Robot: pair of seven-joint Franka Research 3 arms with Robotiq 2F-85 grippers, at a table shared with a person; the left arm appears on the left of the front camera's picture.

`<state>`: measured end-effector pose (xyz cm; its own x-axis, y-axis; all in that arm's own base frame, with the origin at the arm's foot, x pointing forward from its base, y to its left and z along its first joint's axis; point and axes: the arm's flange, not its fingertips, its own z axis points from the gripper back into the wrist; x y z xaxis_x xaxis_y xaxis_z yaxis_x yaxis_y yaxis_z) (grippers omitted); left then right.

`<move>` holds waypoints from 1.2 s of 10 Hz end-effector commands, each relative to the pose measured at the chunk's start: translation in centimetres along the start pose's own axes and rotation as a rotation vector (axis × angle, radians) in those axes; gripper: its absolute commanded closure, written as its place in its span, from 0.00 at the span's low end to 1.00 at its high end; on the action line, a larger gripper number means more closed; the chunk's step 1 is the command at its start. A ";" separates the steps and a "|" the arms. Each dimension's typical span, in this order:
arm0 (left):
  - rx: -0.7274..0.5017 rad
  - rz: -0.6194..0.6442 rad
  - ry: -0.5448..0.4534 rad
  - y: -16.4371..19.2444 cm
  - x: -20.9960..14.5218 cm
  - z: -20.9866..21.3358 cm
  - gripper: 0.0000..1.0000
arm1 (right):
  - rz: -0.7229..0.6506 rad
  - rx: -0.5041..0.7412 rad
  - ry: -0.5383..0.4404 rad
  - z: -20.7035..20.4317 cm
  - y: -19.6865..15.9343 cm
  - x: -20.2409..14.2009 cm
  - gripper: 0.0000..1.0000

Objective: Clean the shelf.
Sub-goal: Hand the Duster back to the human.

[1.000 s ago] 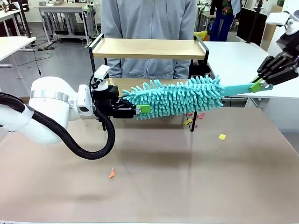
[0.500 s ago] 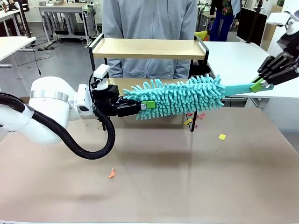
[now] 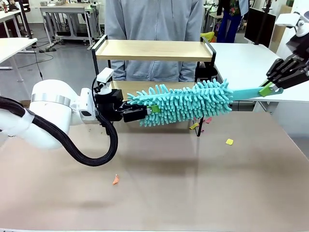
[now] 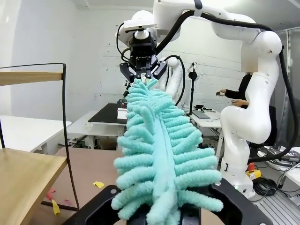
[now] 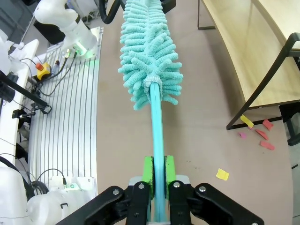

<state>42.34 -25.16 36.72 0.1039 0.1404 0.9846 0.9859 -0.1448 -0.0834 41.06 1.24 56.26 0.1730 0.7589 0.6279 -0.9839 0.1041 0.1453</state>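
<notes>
Brown tabletop (image 3: 159, 188) carries scattered paper scraps (image 3: 229, 141); from the front, the shelf (image 3: 153, 50) stands at the far edge before a person, and the teal duster (image 3: 181, 101) spans crosswise just in front of its lower board; left gripper (image 3: 147, 110) clamps the fluffy tip, right gripper (image 3: 271, 87) pinches the handle. Left wrist view: shelf lies leftward of the duster's axis, open table alongside. Right wrist view: handle (image 5: 157, 154) nipped between green pads (image 5: 148, 174); shelf to the right.

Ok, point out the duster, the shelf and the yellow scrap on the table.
duster (image 3: 183, 101), front view, fluffy head
shelf (image 3: 154, 50), front view, top board
yellow scrap (image 3: 229, 141), front view, its middle
</notes>
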 end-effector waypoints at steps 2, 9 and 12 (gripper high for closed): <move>-0.064 0.079 -0.006 -0.6 0.2 -0.4 1.00 | 0.024 -0.012 -0.015 0.1 0.0 0.4 0.87; -0.013 0.000 0.002 -0.1 0.0 -0.1 1.00 | -0.007 0.023 -0.048 1.5 1.1 1.1 0.24; -0.013 0.000 0.002 -0.1 0.0 -0.1 1.00 | -0.009 -0.102 -0.246 6.6 4.0 2.0 0.00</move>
<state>42.26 -25.13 36.63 0.1206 0.1304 0.9841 0.9829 -0.1544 -0.1000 38.73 -0.24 61.67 0.1596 0.6602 0.7339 -0.9867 0.1301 0.0975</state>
